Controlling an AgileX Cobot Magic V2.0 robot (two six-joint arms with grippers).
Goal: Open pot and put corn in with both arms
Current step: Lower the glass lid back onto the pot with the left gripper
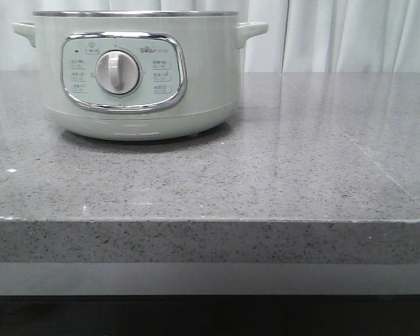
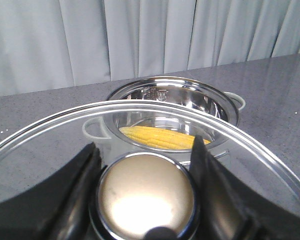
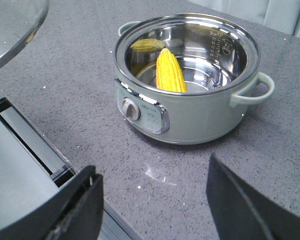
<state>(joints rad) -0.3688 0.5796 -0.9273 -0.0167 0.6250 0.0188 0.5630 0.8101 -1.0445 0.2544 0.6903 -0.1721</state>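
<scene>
The pale mint pot (image 1: 136, 70) stands at the table's back left with its lid off. The yellow corn (image 3: 170, 71) lies inside the steel bowl, leaning on the wall nearest the dial. My left gripper (image 2: 145, 145) is shut on the round metal knob (image 2: 145, 197) of the glass lid (image 2: 50, 145), which it holds in the air; the pot (image 2: 175, 100) and corn (image 2: 157, 137) show beyond and through it. My right gripper (image 3: 151, 165) is open and empty above the table, in front of the pot (image 3: 190, 115). Neither gripper shows in the front view.
The grey speckled table (image 1: 266, 168) ends in a front edge (image 1: 210, 220), which also runs under my right gripper as a table edge (image 3: 50, 150). The lifted lid (image 3: 12, 25) hangs off to one side of the pot. White curtains (image 1: 350, 35) close the back.
</scene>
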